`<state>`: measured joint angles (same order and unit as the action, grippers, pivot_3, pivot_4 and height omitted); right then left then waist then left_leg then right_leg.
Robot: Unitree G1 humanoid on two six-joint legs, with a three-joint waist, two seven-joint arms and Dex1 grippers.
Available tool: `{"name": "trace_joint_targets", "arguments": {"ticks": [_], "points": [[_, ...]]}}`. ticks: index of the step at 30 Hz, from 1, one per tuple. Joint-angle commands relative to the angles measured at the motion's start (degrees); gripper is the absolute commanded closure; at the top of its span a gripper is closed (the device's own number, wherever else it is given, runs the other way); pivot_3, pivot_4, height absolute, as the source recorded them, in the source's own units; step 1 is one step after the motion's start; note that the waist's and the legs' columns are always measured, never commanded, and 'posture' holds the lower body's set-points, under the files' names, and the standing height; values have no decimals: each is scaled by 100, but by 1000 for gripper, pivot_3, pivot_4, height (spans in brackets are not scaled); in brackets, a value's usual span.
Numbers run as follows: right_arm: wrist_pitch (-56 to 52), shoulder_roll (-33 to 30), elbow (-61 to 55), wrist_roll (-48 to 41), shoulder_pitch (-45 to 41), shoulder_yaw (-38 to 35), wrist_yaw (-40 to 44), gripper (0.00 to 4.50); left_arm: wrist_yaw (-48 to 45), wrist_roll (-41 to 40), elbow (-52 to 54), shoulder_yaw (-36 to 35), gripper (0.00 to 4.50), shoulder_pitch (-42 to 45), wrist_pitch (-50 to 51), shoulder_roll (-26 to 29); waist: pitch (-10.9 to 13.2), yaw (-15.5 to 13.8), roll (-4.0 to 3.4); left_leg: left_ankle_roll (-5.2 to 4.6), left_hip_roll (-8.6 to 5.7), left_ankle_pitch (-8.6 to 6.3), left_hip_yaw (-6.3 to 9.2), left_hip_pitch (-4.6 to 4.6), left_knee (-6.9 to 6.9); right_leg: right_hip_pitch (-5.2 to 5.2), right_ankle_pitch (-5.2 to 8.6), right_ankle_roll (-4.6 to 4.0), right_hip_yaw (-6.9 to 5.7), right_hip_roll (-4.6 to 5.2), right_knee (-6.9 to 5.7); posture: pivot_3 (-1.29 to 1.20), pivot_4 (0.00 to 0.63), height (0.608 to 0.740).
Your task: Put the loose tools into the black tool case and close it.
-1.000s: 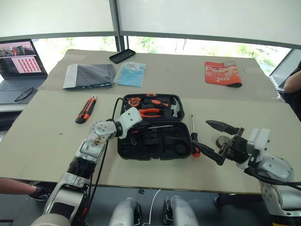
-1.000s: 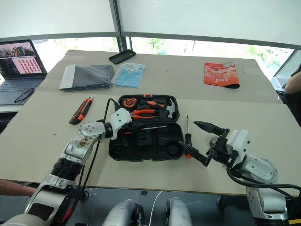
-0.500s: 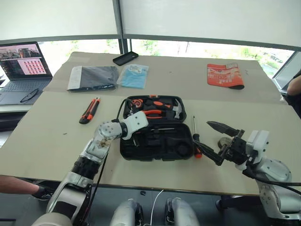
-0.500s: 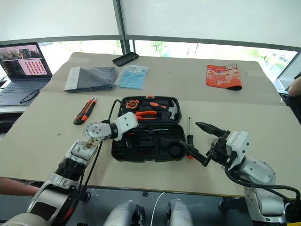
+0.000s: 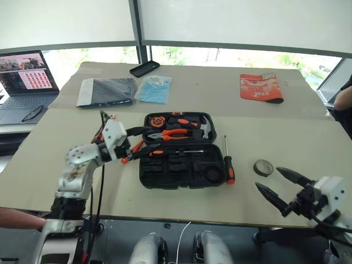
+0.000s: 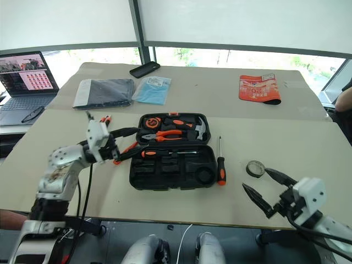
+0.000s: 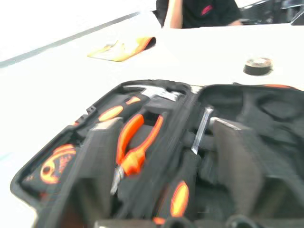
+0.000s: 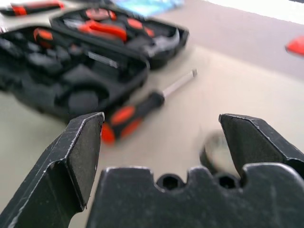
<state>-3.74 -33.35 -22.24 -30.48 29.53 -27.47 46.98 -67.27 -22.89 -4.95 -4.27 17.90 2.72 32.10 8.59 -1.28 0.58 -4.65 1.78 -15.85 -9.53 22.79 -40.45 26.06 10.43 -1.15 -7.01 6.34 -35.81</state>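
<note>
The black tool case (image 5: 181, 171) lies open mid-table, with a hammer, pliers (image 5: 173, 132) and a tape measure in its far half. One screwdriver (image 5: 175, 152) rests in the near half. A second screwdriver (image 5: 227, 161) lies loose on the table just right of the case. My left gripper (image 5: 138, 142) is open and empty at the case's left end, pointing into it. The utility knife (image 6: 104, 119) lies behind my left hand, mostly hidden. My right gripper (image 5: 268, 179) is open and empty near the table's front right edge, short of the loose screwdriver (image 8: 142, 112).
A tape roll (image 5: 263, 166) sits right of the loose screwdriver. At the back lie a phone (image 5: 144, 68), a grey packet (image 5: 104, 91), a blue packet (image 5: 154, 88) and an orange pouch (image 5: 261, 87). A laptop (image 5: 25, 74) stands far left. A person (image 5: 344, 99) is at the right edge.
My left gripper has opened and drawn back left out of the case, leaving a screwdriver in the near half. My right gripper, still open, has dropped back toward the table's front right.
</note>
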Motion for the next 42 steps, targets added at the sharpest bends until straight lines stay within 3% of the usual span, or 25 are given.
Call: {"name": "trace_joint_targets", "arguments": {"ticks": [1, 5, 8, 14, 22, 31, 42], "points": [[548, 216, 214, 119, 592, -507, 241, 0, -322, -399, 348, -487, 49, -648, -95, 335, 1, 13, 1, 4, 2, -4, 0, 0, 0, 2, 1, -1, 1, -2, 1, 0, 150, 740], [676, 432, 158, 120, 1041, -575, 289, 0, -393, -620, 326, -1074, 49, -1335, -257, 595, 2, 47, 0, 47, 10, -27, 7, 4, 0, 9, 6, -9, 3, 14, 4, 0, 150, 740], [-175, 330, -391, -352, 957, -523, -114, 0, -554, -728, 518, -1119, 49, -1662, -121, 756, 2, 76, -5, 54, 14, -31, 7, 0, 1, 10, 23, -36, 11, 19, 4, 0, 150, 740], [-2858, -907, -1352, -1128, -723, 115, -1522, 0, -270, -891, 1373, -612, 49, -1292, 140, 459, 3, 73, -4, 69, 11, -33, 1, -1, 2, 9, 23, -36, 31, 24, 14, 0, 150, 740], [-5342, -1266, -957, -1945, -3050, 885, -2875, 0, -76, -874, 1729, -345, 49, -1146, 280, 410, 3, 30, 3, 76, 7, 13, 9, 8, 26, 16, 18, -39, 17, -29, 9, 0, 150, 740], [-6170, -1380, -453, -1324, -4217, 1868, -3093, 0, 75, -854, 1954, -312, 49, -1277, 340, 396, 5, 48, 6, 56, 2, 1, 7, 14, 13, 11, 20, -6, 11, -21, 14, 0, 150, 740], [-6988, -1171, -258, -1251, -4873, 2344, -2940, 0, 235, -851, 2092, -275, 49, -1343, 372, 409, 5, 62, 6, 63, 4, 6, 8, 12, 13, 12, 18, -4, 11, -24, 8, 0, 150, 740]]}}
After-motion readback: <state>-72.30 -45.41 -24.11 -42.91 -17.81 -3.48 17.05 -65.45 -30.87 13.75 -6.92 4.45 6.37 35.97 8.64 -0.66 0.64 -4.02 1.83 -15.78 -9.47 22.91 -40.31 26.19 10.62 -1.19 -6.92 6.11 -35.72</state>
